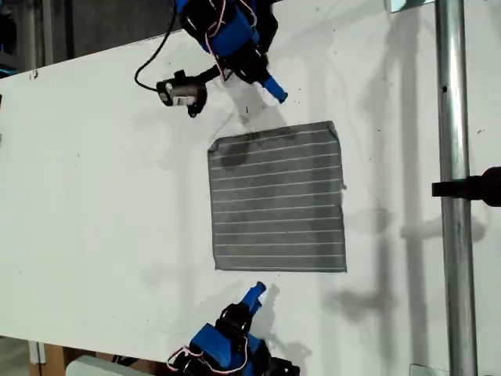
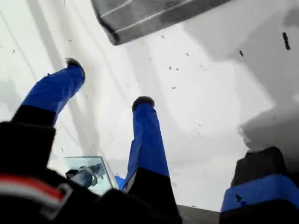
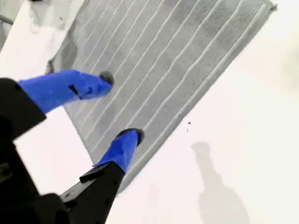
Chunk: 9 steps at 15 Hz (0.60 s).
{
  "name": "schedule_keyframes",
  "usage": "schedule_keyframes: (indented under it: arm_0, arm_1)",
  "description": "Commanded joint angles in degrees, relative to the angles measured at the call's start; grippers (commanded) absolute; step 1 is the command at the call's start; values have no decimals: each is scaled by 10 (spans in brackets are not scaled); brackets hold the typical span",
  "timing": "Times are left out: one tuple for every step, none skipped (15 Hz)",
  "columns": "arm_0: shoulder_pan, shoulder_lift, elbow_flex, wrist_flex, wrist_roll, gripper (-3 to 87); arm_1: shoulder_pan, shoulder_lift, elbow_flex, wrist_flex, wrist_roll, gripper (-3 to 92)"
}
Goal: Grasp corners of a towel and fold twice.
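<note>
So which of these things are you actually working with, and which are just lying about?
For the job: the towel, lying flat; my first gripper and my second gripper, both open.
Just there: the metal pole, the black clamp on it, the white table.

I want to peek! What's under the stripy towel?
The towel lies flat on the white table, which shows all around it. Anything beneath is covered, though no bump shows.
</note>
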Motion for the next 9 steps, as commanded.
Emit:
schedule_keyframes:
  arm_0:
    - [40, -36, -70, -14, 16, 307]
    - [59, -38, -64, -33, 23, 329]
    - [77, -39, -55, -51, 18, 328]
    - [94, -41, -28, -89, 4, 325]
    - [109, -51, -2, -127, -12, 325]
    - [116, -74, -1, -142, -23, 319]
    - [117, -106, -22, -135, -27, 320]
    - [118, -135, -42, -129, -31, 325]
    - [118, -152, -51, -127, -39, 328]
  arm_1:
    - [-42, -190, -163, 11, -26, 343]
    - [-59, -260, -219, 28, -36, 373]
    - [-67, -315, -261, 40, -44, 377]
    - [-70, -352, -281, 39, -47, 377]
    - [-71, -384, -286, 33, -48, 377]
    - [-67, -417, -288, 30, -49, 377]
    - [-60, -450, -289, 20, -52, 378]
    - [-52, -491, -288, 10, -56, 383]
    - [-45, -527, -286, -10, -63, 381]
